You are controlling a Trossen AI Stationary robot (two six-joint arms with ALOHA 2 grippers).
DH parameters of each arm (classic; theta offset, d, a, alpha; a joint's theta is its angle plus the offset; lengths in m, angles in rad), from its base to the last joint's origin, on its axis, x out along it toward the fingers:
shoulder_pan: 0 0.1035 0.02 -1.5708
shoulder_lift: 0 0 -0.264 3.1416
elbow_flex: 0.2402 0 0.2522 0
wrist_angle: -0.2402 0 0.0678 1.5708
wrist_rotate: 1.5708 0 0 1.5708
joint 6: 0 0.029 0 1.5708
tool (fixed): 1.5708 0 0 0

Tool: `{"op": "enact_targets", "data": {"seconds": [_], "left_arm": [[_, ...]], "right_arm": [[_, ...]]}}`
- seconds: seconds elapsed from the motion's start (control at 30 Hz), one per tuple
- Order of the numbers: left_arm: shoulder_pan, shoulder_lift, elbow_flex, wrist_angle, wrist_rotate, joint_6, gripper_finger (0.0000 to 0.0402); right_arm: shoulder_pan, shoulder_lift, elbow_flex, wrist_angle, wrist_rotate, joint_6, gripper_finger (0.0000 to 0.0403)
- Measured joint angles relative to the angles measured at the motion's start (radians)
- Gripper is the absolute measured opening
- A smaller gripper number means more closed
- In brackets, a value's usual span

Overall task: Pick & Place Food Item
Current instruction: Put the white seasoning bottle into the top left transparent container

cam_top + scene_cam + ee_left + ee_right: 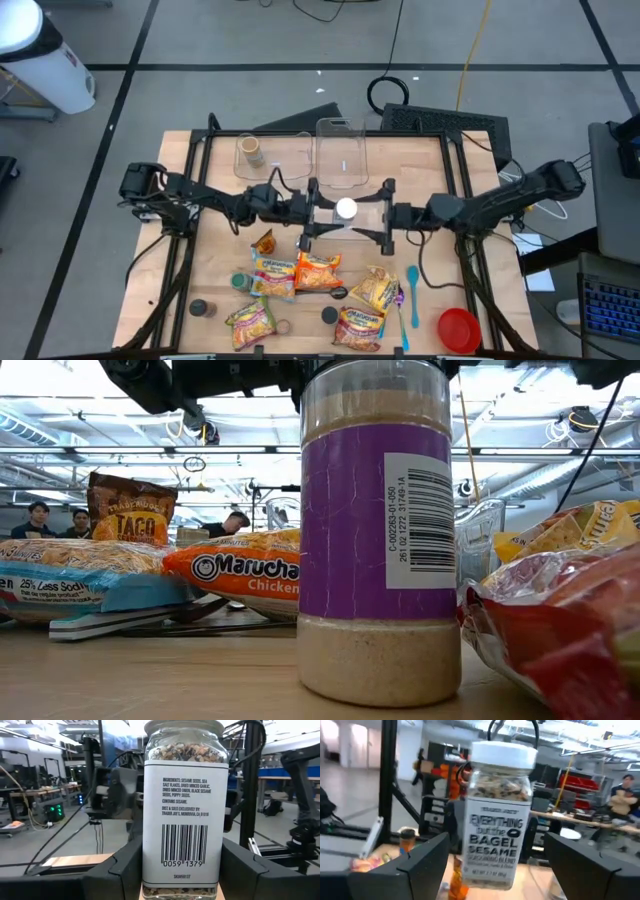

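A glass seasoning jar with a white lid and a printed label hangs upright above the table's middle, between my two grippers. My left gripper comes in from the table's left and is shut on the jar. My right gripper faces it from the table's right, at the same height. It is open, with its fingers standing wide on either side of the jar and a gap showing on both sides. My left gripper pinches the jar's lower body between its two fingers, one on each side of the barcode face. The fingers come in about level from the table's left. The jar stands upright in the hold, lid up, lifted clear of the table.
Several noodle packets and small spice bottles lie on the near half of the table. Among them is a purple-labelled shaker. A blue spoon and a red bowl are at the near right. A clear bin stands at the back.
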Motion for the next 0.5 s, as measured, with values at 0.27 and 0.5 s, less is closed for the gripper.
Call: {"op": "enact_targets", "data": {"seconds": [0.27,0.5], "left_arm": [[0.000,0.000,0.000,-0.009,-0.003,0.000,0.0202],[0.003,0.000,0.000,-0.010,-0.011,0.000,0.0202]], "right_arm": [[-0.059,0.106,0.000,0.172,-0.123,0.099,0.0318],[-0.065,0.157,0.035,0.191,-0.151,0.104,0.0285]]}}
